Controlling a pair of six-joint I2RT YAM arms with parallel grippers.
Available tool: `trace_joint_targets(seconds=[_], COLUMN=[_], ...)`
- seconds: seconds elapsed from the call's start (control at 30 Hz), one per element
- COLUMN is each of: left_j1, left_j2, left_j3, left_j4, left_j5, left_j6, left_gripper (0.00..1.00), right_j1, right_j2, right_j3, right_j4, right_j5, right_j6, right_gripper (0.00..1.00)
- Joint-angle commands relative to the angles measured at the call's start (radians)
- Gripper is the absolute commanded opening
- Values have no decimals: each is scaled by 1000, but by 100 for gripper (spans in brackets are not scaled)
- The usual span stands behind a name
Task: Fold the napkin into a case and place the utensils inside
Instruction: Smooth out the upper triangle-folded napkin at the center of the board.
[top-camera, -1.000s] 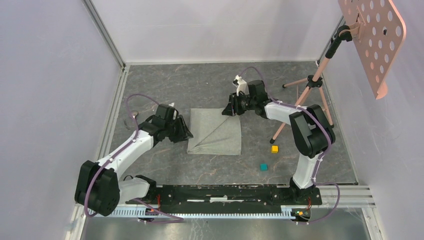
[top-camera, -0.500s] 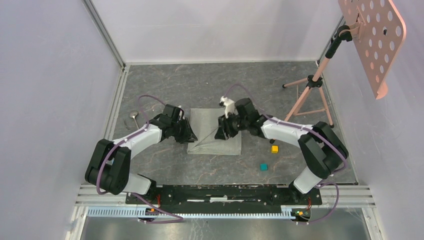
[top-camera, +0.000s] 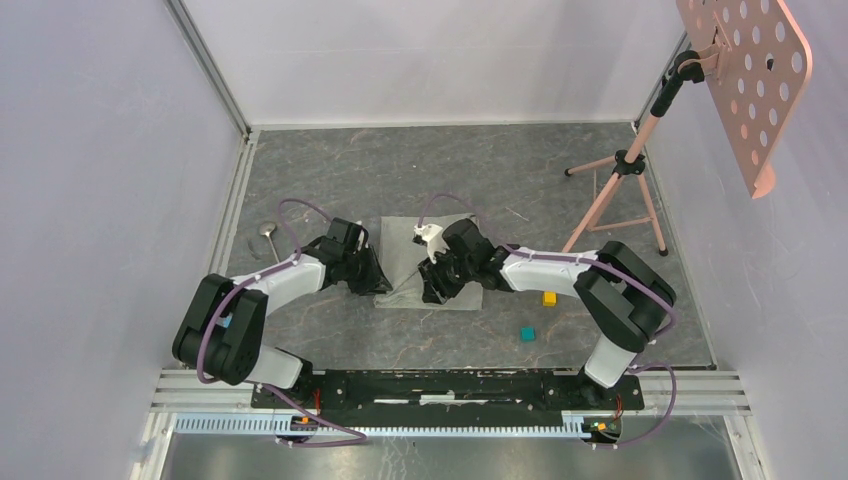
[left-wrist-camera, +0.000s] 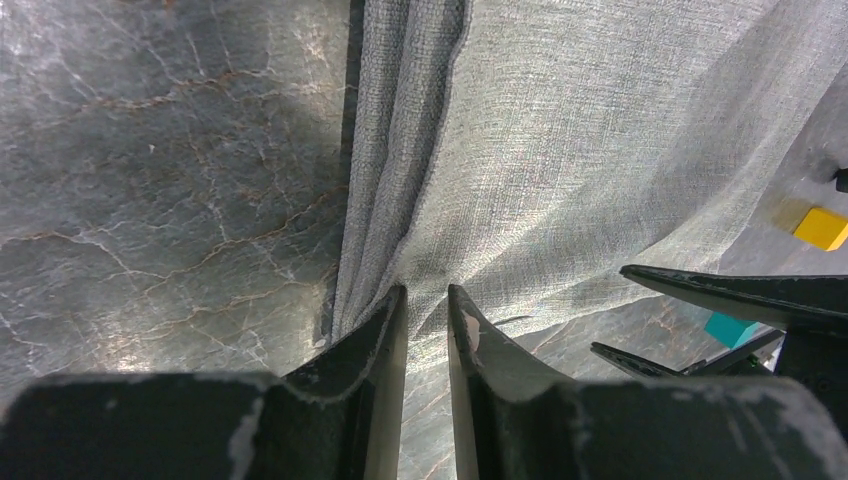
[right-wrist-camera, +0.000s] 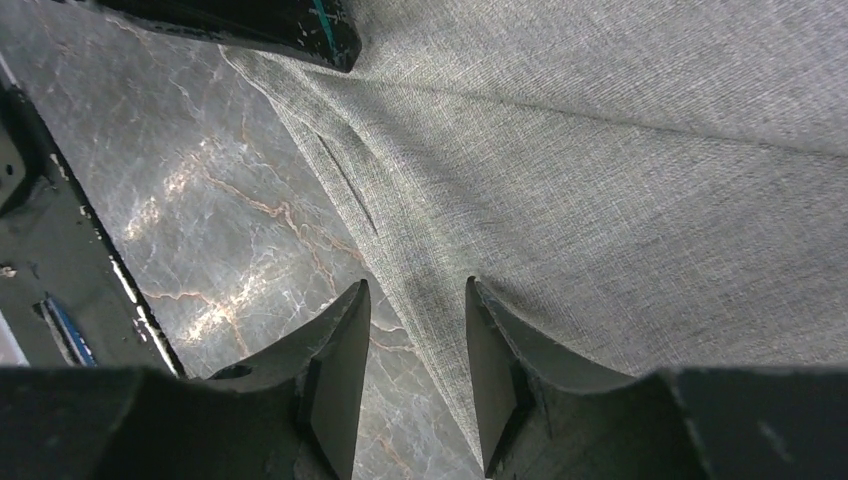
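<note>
A: Soft, light, floppy napkin (left-wrist-camera: 600, 150), lying in the middle of the table (top-camera: 330, 170). Where to grab?
B: By the edge. Left gripper (left-wrist-camera: 427, 295) closing on a fold there; right gripper (right-wrist-camera: 416, 290) open, astride the edge.

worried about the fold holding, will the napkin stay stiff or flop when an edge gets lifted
Probably floppy: the napkin bunches into soft pleats at the left gripper. Its coarse weave likely grips rather than slips.
</note>
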Motion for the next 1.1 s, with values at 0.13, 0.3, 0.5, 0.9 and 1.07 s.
trace_joint_targets(seconds=[0.13,0.3,0.5,0.9,1.07], left_j1=[-4,-2,-2,-3,-2], left_j2=[28,45,78,-1,-1], left_j3=[-20,-21,-20,-8,7], left_j4=[40,38,34,3,-3], left_j5=[-31,-47,-60,24,24], left_j6=[21,25,25,45,44], left_gripper=[28,28,26,28,29], right_j1=[23,29,31,33,32], right_j2=[43,18,-84,-170,-101], right_j3=[17,-56,-153,-76,-37], right_j4=[32,12,-56,-73,-8], right_j5=[67,74,95,57,91], right_j6=[-27,-35,-46,-29,12], right_gripper=[41,40,37,44,46])
